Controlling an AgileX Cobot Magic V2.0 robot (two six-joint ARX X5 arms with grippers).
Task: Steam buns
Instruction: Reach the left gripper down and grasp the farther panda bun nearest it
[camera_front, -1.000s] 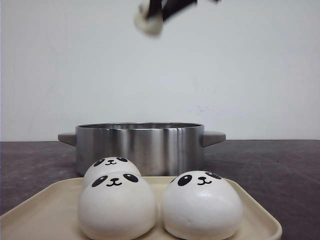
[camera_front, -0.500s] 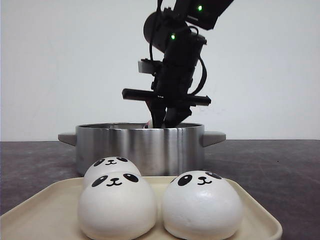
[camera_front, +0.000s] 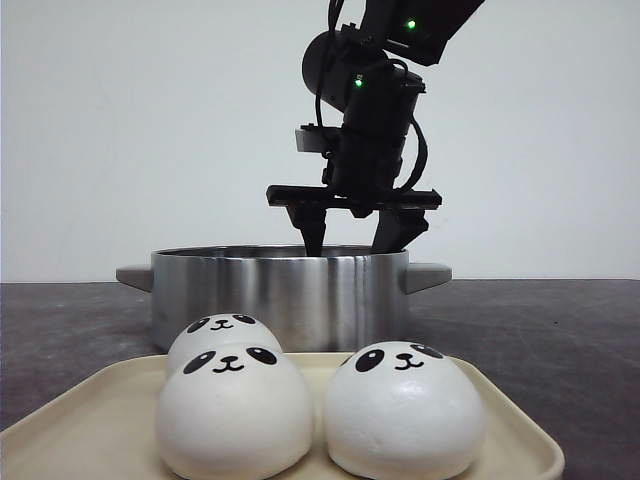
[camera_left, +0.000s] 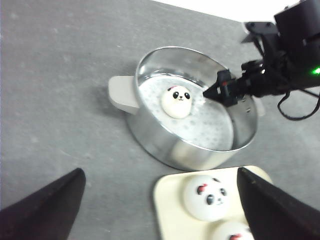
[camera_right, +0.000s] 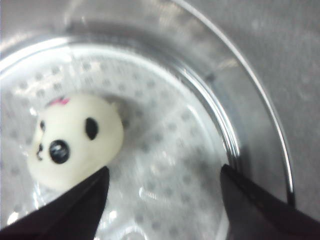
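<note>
A dark grey, faintly mottled tabletop (camera_front: 560, 330) runs back to a plain pale wall (camera_front: 120, 130). Nearest the front camera sits a shallow cream rectangular tray with rounded corners (camera_front: 80, 415), its left end cut off by the edge of the front view. On it stand three white dome-shaped buns with black panda faces: one at the left front (camera_front: 232, 410), one partly hidden just behind it (camera_front: 222, 334), and one at the right (camera_front: 405, 410), the front two almost touching.

Behind the tray stands a round brushed-steel steamer pot with two grey side handles (camera_front: 280, 295). A fourth panda-faced bun (camera_left: 177, 101) lies on its perforated floor, toward the left side of the pot as the left wrist camera shows it, with bare floor around it.

The left gripper (camera_left: 160, 202) hangs high over the table with its black fingers (camera_left: 47, 205) spread wide and empty. The right gripper (camera_front: 354, 232), on a black arm with green lights, stands over the pot's rim with its fingers parted and dipping inside, holding nothing; the bun lies just beside one fingertip (camera_right: 60, 210).

Open tabletop lies on both sides of the pot. No writing or labels can be read.
</note>
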